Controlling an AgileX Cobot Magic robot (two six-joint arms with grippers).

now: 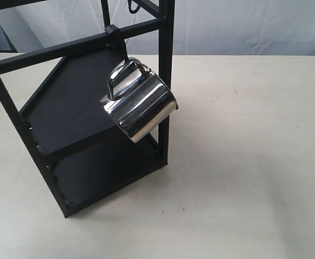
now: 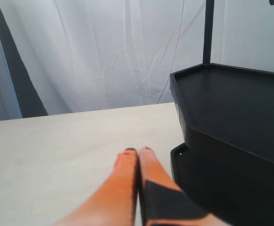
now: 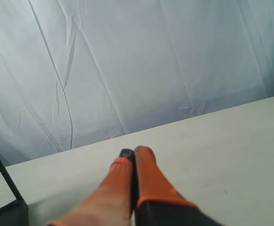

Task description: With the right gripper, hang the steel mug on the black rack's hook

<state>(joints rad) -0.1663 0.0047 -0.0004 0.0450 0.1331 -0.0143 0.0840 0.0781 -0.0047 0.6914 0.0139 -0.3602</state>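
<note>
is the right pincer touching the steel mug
Apart. The right wrist view shows the right pincer shut over bare table, no mug near it; in the exterior view the steel mug hangs by its handle on the black rack, no pincer around.

Light is bright, soft and even in all three views. In the exterior view the black rack casts only a faint, diffuse shadow on the pale table beside its base. The steel mug carries sharp white glare streaks along its side. Both wrist views blur the orange fingers close to the lens, while the white curtain behind stays fairly crisp.
</note>
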